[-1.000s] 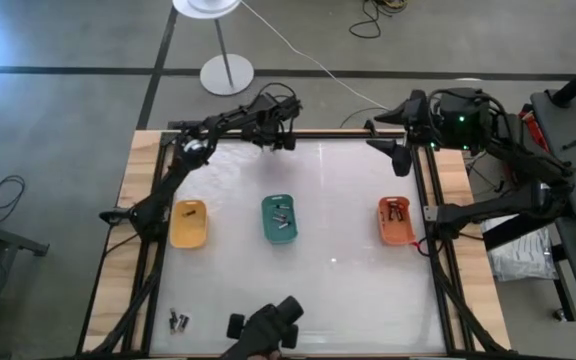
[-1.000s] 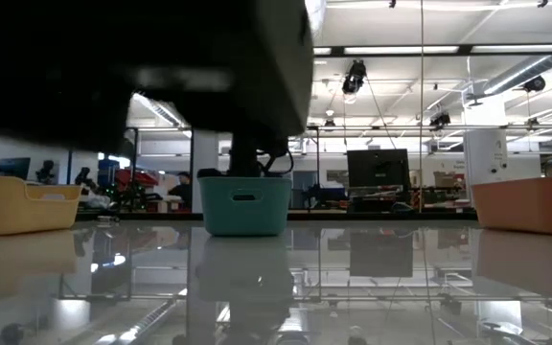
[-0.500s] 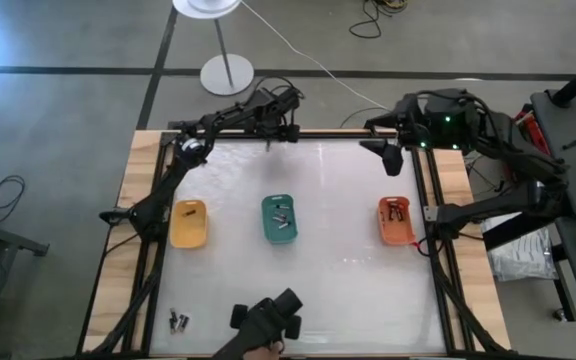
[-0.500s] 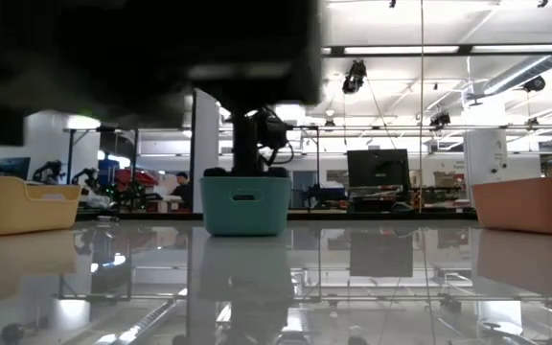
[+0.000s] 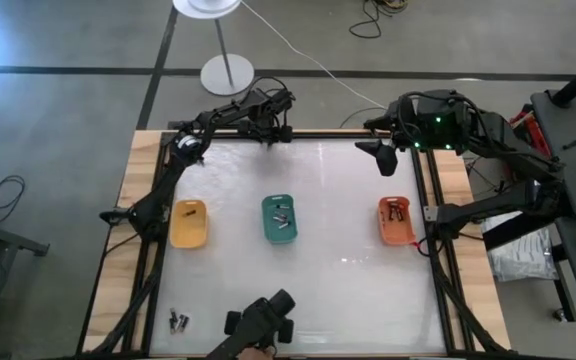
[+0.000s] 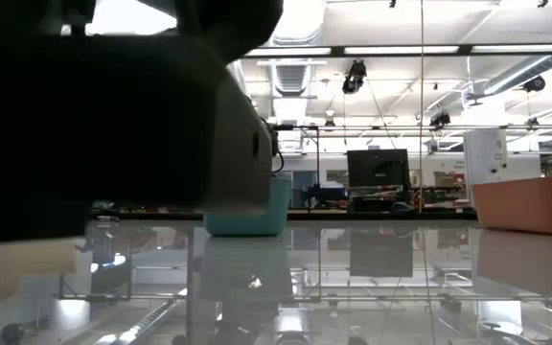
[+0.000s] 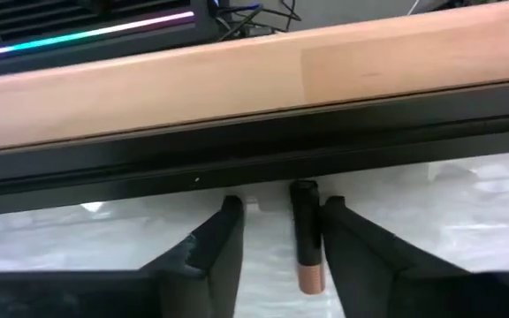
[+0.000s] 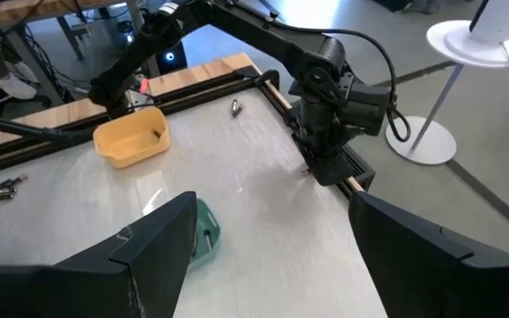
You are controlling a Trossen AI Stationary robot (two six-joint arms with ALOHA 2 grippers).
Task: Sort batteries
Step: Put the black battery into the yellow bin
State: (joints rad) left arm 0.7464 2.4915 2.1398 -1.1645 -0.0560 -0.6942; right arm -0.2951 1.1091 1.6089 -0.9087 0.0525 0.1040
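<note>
My left gripper [image 5: 279, 137] is open at the table's far edge, fingers pointing straight down at the table. In the left wrist view its gripper [image 7: 281, 205] stands astride one dark battery [image 7: 305, 238] with a copper-coloured end. The battery lies on the table, close to one finger [image 7: 343, 243]. My right gripper [image 5: 380, 158] hovers open near the far right corner, fingers wide apart [image 8: 272, 201]. Some loose batteries [image 5: 178, 320] lie at the near left corner. The teal tray [image 5: 281, 218] and orange tray [image 5: 398, 220] hold batteries; the yellow tray [image 5: 188, 222] holds one small dark piece. My left gripper has a finger on each side of the battery [image 7: 305, 221], coming at it from above. Whether the nearer finger [image 7: 334, 221] touches the battery, I cannot tell. The battery lies flat on the table.
A dark object [image 5: 263, 322], seemingly held by a person's hand, sits at the near edge and blocks the left half of the low view [image 6: 113, 105]. The wooden border and black rail [image 7: 254, 132] stand right behind the battery. Bare table lies between the trays.
My left gripper has edged toward the far edge. My right gripper has shifted a little toward the table's left. The dark object at the near edge has moved left and now covers more of the low view.
</note>
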